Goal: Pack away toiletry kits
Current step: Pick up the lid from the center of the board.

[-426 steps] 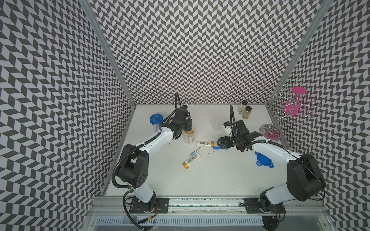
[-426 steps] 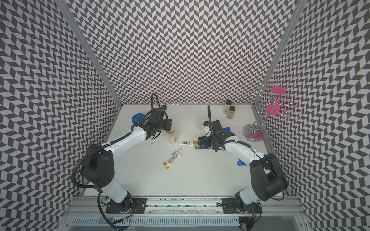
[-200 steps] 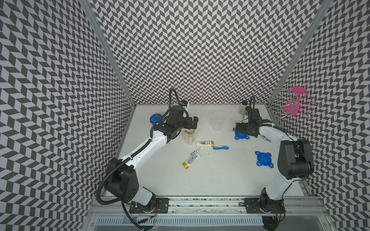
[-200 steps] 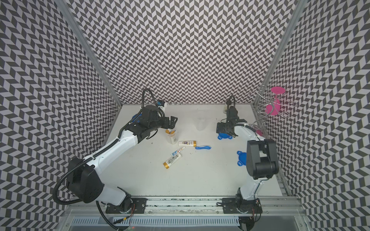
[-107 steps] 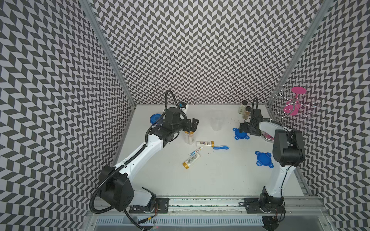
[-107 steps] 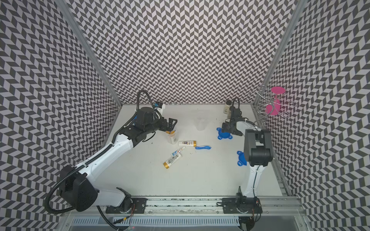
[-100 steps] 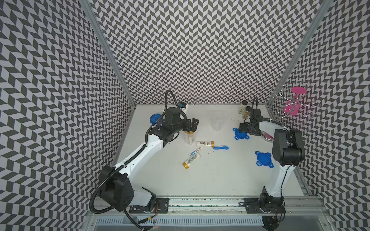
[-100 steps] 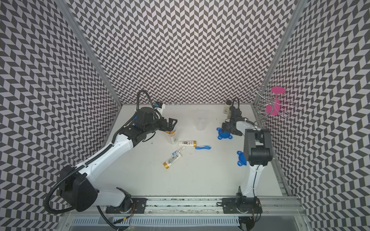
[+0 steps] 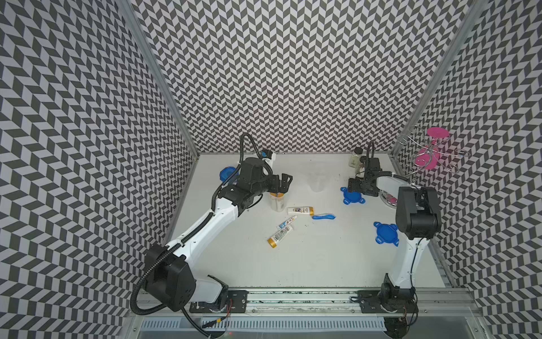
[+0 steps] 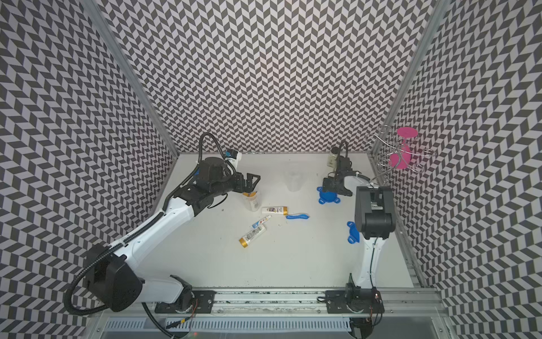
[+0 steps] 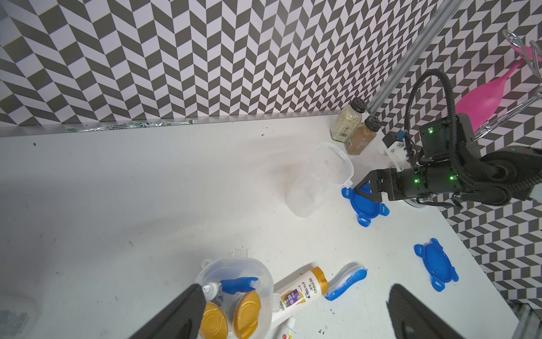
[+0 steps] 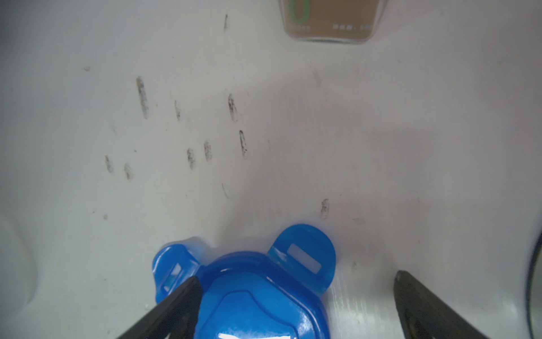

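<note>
Between the empty clear cup [image 9: 316, 184] and the left tool [image 9: 281, 185], which hangs jaws apart over the filled cup [image 9: 277, 202], the worktop [image 9: 308, 264] lies bare, as it does behind the empty cup up to the back wall [image 9: 293, 88]. On that cup's other side a blue lid [image 9: 352, 197] lies just beside it under the spread right tool [image 9: 358, 188], with two spice jars [image 9: 355, 160] standing behind (a tight corner). In front of the cup a white tube [image 9: 299, 210] and a toothbrush [image 9: 323, 217] lie across the way.
</note>
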Controlling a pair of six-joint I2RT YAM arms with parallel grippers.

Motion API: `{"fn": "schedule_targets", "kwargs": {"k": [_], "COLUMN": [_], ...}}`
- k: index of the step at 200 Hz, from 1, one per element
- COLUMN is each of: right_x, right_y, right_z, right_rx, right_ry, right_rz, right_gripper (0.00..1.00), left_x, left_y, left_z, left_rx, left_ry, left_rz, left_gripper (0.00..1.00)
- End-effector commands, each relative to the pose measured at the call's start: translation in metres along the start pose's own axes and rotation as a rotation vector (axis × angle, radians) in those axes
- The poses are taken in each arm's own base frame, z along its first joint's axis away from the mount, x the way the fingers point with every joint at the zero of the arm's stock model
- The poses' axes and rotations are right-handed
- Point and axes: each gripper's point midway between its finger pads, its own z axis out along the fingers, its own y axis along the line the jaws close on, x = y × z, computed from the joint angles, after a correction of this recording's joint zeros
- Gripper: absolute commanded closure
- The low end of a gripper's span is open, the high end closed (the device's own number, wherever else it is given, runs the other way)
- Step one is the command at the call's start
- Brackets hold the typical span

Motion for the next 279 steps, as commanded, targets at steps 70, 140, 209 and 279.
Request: {"fn": "schedule_targets", "kwargs": {"k": [70, 140, 209, 279], "right_x": [0.028, 0.046, 0.061, 0.037], "right_y": [0.025, 0.015, 0.014, 0.037], "right_z": [-0.006, 0.001, 0.010, -0.044], "right_rx": [-0.042, 0.049, 0.066, 0.020], "right_ry": [0.039, 0.103, 0.152, 0.021], "right_rz": [-0.065, -0.138, -0.172, -0.192], "right_gripper": [0.00, 0.00, 0.20, 0.35], "left_x": [0.001, 0.004, -0.002, 0.001], "left_y": [0.000, 0.005, 0.016, 0.055], "left_z": [-0.002, -0.006, -0.016, -0.030], "left_rx": [0.023, 0.013, -0.020, -0.063], "left_ry": [-0.016, -0.024, -0.048, -0.035], "left_rz": [-0.014, -0.025, -0.028, -0.122], "left_gripper": [0.01, 0.00, 0.01, 0.01]}}
